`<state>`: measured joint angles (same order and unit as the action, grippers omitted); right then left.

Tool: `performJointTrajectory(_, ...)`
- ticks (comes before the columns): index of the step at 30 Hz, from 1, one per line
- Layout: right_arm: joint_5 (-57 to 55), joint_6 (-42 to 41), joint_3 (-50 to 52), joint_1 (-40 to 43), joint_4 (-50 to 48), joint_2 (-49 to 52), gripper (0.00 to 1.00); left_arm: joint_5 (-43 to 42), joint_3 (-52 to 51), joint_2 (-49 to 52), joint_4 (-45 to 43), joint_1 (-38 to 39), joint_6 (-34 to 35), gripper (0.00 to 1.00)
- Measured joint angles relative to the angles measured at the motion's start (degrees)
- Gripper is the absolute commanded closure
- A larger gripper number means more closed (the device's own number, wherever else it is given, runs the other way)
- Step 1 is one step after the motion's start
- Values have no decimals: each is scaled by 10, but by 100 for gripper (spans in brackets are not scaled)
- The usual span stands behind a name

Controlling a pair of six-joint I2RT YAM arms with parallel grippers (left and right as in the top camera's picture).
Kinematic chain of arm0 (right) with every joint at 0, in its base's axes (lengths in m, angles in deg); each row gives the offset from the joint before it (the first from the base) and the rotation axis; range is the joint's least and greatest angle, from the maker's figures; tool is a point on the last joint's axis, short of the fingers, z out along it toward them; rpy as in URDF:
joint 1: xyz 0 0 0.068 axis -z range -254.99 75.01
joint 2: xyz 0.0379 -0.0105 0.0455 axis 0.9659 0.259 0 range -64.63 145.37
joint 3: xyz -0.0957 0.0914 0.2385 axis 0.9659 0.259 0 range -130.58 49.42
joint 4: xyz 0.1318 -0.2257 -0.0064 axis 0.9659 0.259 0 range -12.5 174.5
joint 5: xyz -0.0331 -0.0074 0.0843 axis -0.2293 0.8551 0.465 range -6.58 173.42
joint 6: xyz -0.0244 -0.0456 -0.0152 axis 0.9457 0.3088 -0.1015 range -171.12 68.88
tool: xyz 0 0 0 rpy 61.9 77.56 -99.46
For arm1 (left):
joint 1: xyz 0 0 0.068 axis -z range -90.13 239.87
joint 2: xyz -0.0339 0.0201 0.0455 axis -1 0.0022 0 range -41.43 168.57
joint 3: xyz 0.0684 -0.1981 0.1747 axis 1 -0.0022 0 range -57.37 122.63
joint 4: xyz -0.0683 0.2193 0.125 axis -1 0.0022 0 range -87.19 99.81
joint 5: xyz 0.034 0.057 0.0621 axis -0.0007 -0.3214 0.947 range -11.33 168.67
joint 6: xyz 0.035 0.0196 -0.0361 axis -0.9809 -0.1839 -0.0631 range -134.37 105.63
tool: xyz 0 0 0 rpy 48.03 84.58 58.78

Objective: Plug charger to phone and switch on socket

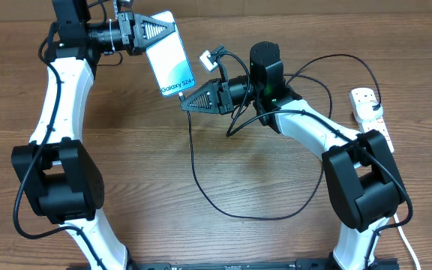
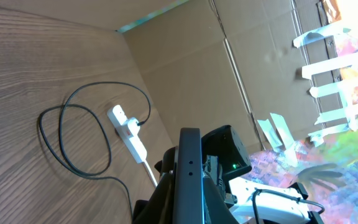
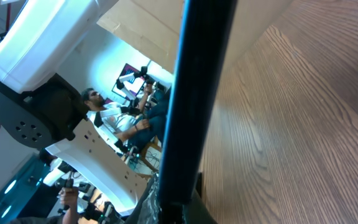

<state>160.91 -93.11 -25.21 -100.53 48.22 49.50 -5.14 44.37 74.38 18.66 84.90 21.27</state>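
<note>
Your left fingers [image 1: 154,30] clench the phone [image 1: 172,64] by its top, clear of the worktop [image 1: 133,150], so its port end meets your right fingers [image 1: 189,102] pinching the charger [image 1: 193,166] tip, with the socket [image 1: 369,112] far to the right of them.

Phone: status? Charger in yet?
Left claw shut on phone. Right claw shut on charger tip at phone's bottom edge; seating hidden. Socket far right, untouched. Nothing between.
</note>
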Motion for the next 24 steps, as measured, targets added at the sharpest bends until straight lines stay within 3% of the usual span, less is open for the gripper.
performJointTrajectory(24,-10,0,0,0,-15,0,96,-5,0,0,0,0,-8,96)
